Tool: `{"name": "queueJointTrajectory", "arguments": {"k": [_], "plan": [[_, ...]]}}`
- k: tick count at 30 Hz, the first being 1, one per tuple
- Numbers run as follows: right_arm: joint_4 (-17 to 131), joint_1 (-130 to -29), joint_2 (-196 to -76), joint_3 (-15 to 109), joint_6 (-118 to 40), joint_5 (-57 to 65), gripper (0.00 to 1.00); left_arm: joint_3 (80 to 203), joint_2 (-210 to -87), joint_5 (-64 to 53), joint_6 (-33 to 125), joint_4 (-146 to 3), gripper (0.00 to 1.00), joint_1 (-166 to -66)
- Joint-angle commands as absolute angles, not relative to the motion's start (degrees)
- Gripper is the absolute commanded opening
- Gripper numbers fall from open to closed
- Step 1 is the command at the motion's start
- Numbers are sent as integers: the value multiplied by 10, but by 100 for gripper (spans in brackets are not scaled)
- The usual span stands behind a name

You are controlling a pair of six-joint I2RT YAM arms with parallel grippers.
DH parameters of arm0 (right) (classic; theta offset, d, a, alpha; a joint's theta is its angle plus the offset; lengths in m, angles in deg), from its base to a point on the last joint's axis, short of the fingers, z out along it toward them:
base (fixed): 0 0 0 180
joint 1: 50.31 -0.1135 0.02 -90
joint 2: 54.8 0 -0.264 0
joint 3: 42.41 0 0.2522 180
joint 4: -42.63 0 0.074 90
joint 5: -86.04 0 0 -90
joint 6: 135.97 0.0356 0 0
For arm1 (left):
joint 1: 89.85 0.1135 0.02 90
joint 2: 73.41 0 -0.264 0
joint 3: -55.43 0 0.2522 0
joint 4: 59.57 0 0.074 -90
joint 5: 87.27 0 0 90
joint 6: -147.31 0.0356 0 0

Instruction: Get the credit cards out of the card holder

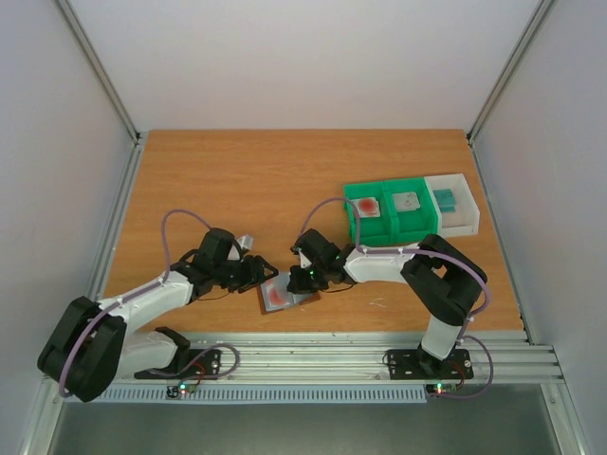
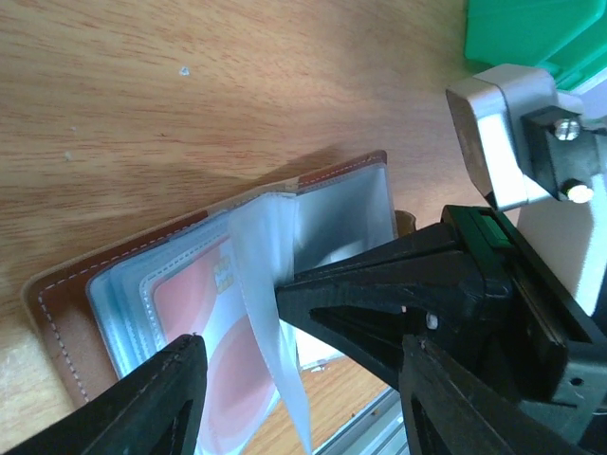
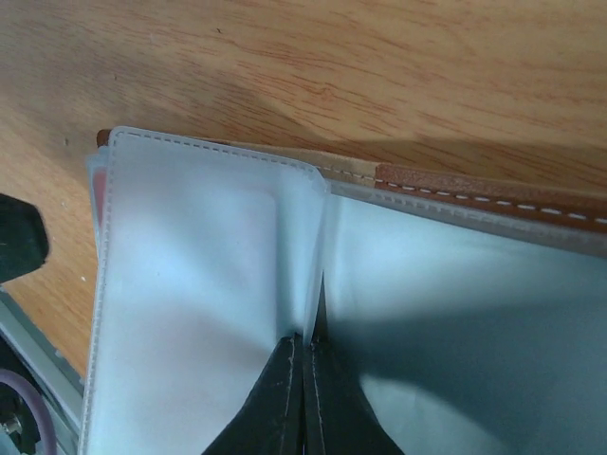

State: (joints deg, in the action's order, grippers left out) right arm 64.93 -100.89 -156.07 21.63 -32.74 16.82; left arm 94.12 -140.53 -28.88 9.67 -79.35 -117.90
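Open brown card holder (image 2: 57, 318), clear sleeve (image 2: 261, 270) nipped by right pincer (image 3: 305, 351), left pincer (image 2: 299, 379) apart

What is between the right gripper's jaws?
A clear sleeve page of the card holder, pinched in the shut right gripper; both wrist views show it.

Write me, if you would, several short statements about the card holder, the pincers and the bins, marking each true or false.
1. The card holder lies open on the table. True.
2. The right pincer is wide open, holding nothing. False: it is shut on a clear sleeve of the card holder.
3. A pinkish card sits inside the card holder. True.
4. The green bins hold nothing. False: a grey card lies in one.
5. The left pincer is open. True.
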Motion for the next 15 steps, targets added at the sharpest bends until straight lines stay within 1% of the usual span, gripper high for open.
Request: {"name": "queueJointTrajectory", "arguments": {"k": [1, 7, 9, 15], "plan": [[640, -1013, -1576, 193, -305, 166, 1, 932, -1429, -301, 95, -740, 56, -1180], [637, -1012, -1576, 190, -303, 166, 1, 928, -1457, -303, 94, -709, 51, -1180], [637, -1012, -1576, 189, -301, 169, 1, 928, -1467, -308, 92, -697, 48, -1180], [627, -1012, -1568, 188, -291, 184, 3, 930, -1495, -322, 81, -667, 31, -1180]]}}
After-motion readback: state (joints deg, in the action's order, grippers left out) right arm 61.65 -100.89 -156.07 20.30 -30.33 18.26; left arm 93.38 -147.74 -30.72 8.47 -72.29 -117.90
